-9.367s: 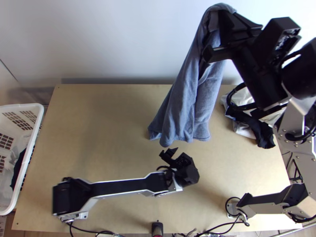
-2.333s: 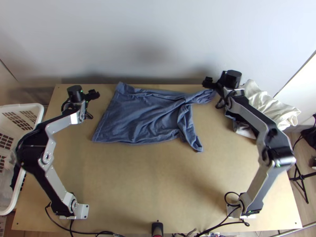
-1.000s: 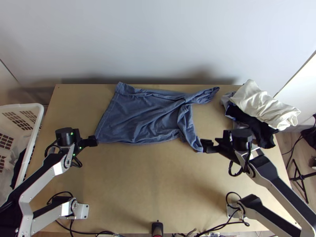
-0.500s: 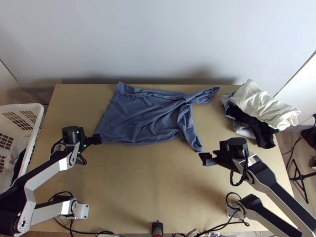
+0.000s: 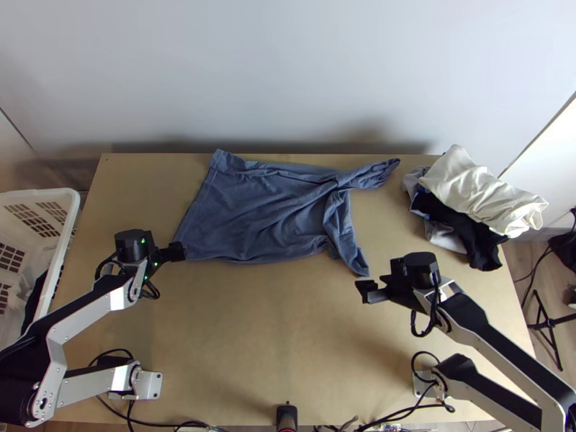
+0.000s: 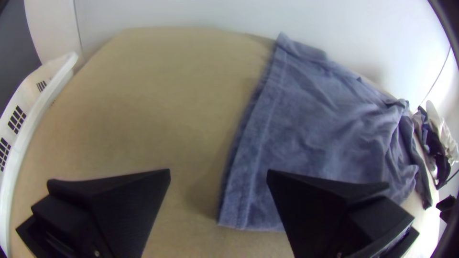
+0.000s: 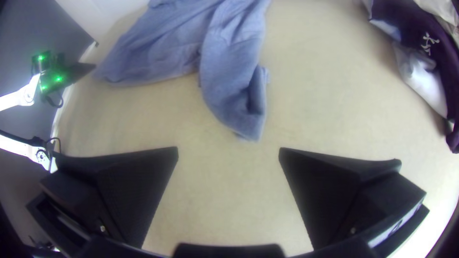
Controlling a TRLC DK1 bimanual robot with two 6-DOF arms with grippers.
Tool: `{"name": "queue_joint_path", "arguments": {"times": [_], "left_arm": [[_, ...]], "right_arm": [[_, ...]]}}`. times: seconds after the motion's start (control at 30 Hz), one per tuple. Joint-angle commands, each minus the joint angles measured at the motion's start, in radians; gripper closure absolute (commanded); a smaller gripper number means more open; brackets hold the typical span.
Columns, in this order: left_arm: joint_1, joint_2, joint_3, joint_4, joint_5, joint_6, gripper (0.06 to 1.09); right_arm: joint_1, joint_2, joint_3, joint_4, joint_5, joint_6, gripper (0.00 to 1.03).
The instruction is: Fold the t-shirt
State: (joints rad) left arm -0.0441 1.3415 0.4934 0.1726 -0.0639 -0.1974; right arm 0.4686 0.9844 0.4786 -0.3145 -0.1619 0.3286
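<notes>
The blue t-shirt (image 5: 266, 209) lies spread near the table's back, its hem at the left and wrinkled, partly bunched sleeves at the right. My left gripper (image 5: 176, 252) is over the shirt's near left corner. In the left wrist view my left gripper (image 6: 218, 177) stands open, the shirt's corner (image 6: 244, 205) between and below its fingers. My right gripper (image 5: 369, 291) hovers just nearer than the tip of the near sleeve. From the right wrist, my right gripper (image 7: 228, 153) is open with bare table between its fingers, the sleeve (image 7: 239, 91) beyond them.
A pile of white and dark clothes (image 5: 479, 198) sits at the table's back right corner. The white basket (image 5: 68, 209) stands along the left edge. Bare wood (image 5: 266, 331) spreads between the arms in front of the shirt.
Both grippers came from the table's back toward the near side over the last seconds. Lately the right one moved slightly left and nearer. The shirt, held up earlier, now lies on the table.
</notes>
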Motion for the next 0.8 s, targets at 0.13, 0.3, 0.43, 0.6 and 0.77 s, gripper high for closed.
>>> {"name": "queue_joint_path", "arguments": {"times": [0.13, 0.3, 0.43, 0.6, 0.77], "left_arm": [[-0.016, 0.002, 0.016, -0.111, -0.002, 0.007, 0.10], [-0.045, 0.021, 0.056, -0.211, -0.002, 0.006, 0.10], [-0.054, 0.058, 0.097, -0.265, 0.003, -0.010, 0.10], [-0.074, 0.076, 0.100, -0.265, 0.003, -0.011, 0.43], [-0.100, 0.054, 0.102, -0.285, 0.027, -0.025, 1.05]], "right_arm": [[0.002, 0.016, 0.032, -0.015, 0.001, -0.002, 0.05], [0.002, 0.016, 0.038, -0.031, 0.001, 0.000, 0.05], [0.002, 0.019, 0.040, -0.031, 0.002, 0.000, 0.05], [0.002, 0.020, 0.046, -0.031, 0.002, 0.000, 0.05], [0.001, 0.019, 0.040, -0.031, 0.002, 0.000, 0.05]]}}
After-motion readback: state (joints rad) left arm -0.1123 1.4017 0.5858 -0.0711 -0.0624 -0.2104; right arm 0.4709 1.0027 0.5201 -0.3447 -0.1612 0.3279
